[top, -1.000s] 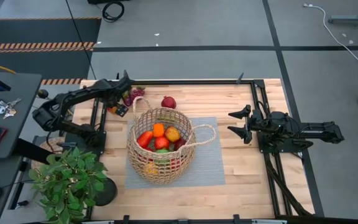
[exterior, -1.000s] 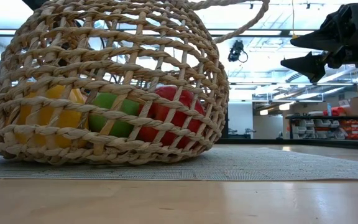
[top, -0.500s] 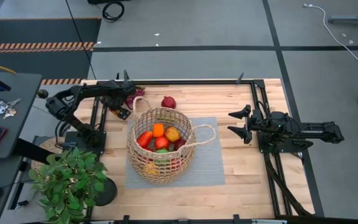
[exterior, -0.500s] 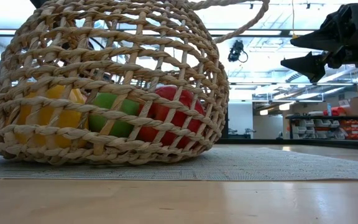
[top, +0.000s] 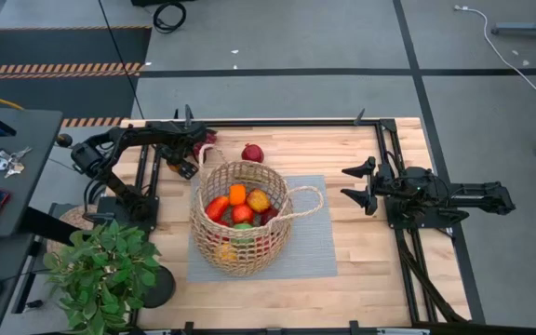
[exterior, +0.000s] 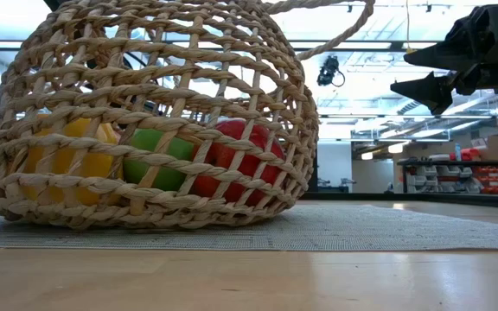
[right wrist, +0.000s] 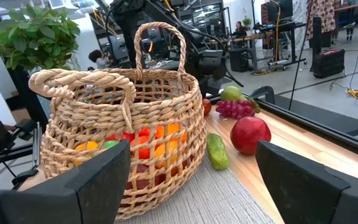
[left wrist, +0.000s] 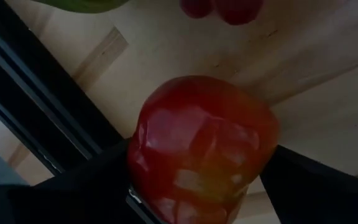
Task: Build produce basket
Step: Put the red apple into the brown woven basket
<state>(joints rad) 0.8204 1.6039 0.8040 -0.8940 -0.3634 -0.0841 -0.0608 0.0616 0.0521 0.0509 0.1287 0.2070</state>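
on the table [top: 361, 242], the basket [top: 241, 216] holds most produce [top: 240, 207].

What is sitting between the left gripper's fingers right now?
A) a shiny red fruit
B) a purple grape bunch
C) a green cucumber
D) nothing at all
A: in the left wrist view a shiny red fruit sits between the left gripper's dark fingers, above the wooden table.

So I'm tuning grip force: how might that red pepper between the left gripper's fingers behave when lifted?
The red pepper looks glossy, so it may slip between the left gripper fingers. Its lobed, rounded body probably rolls if dropped on the table. It looks like a toy, so it is likely light and stiff.
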